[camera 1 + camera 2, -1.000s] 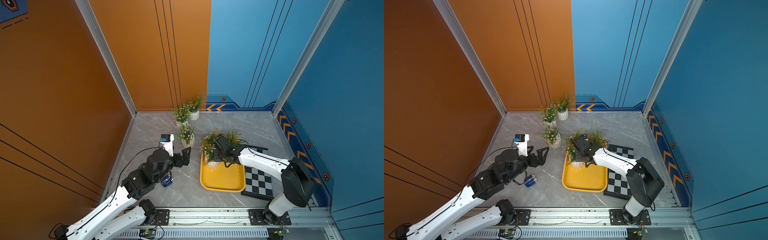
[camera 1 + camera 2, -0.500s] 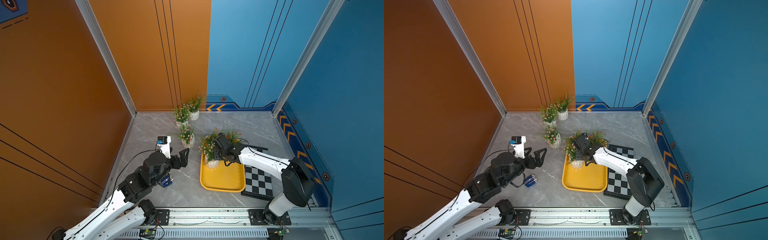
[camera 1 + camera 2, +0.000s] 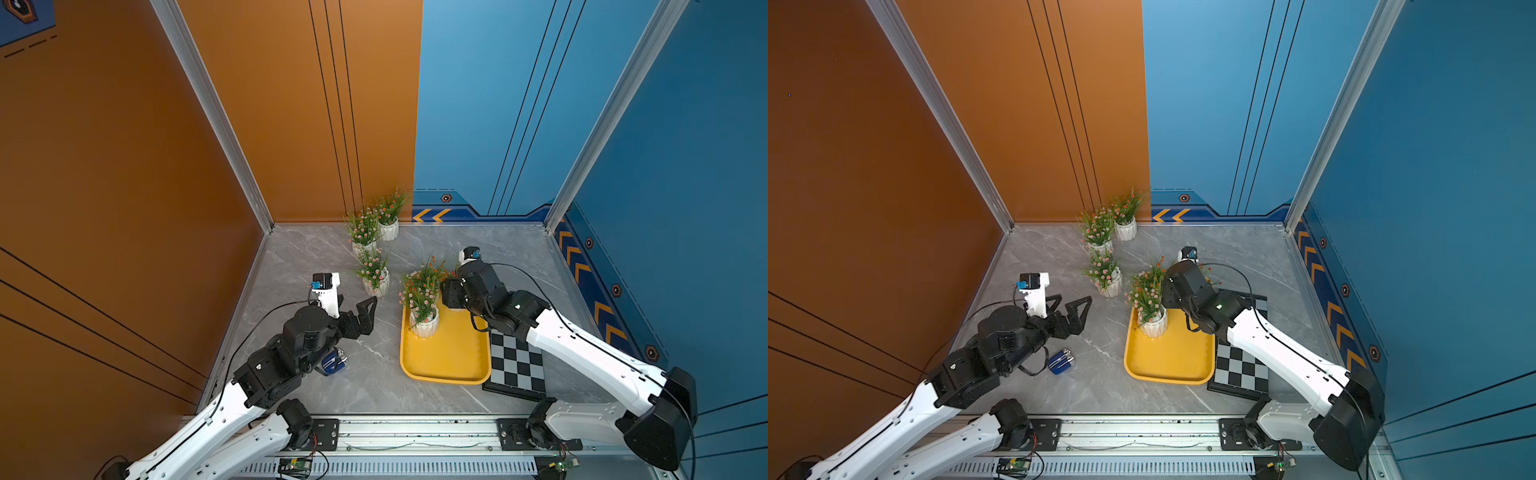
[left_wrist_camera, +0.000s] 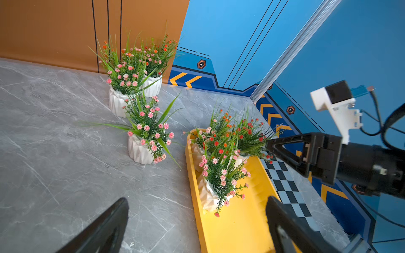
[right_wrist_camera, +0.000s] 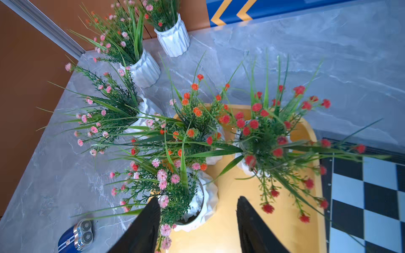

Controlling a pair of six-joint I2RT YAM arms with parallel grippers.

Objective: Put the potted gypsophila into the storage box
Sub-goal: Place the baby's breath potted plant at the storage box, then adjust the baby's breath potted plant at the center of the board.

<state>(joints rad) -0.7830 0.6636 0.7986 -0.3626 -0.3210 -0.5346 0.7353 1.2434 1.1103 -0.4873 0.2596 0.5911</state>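
In both top views the yellow storage box [image 3: 449, 365] holds three plants [image 3: 422, 291]. The next potted gypsophila [image 3: 376, 284] stands on the table [image 3: 332, 249] near the box's far corner, by the left gripper [image 3: 1070, 300], which is spread and empty. The left wrist view suggests a light pot with floppy sprays, so the stiff ribbed white wall looks the best place to grip. In the right wrist view the right gripper [image 5: 198, 199] hangs spread over a pink-flowered pot [image 5: 211, 195] in the box, pinching nothing.

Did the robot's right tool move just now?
Yes. The right tool has pulled away from the pink gypsophila pot in the storage box, upward, opening its jaws.
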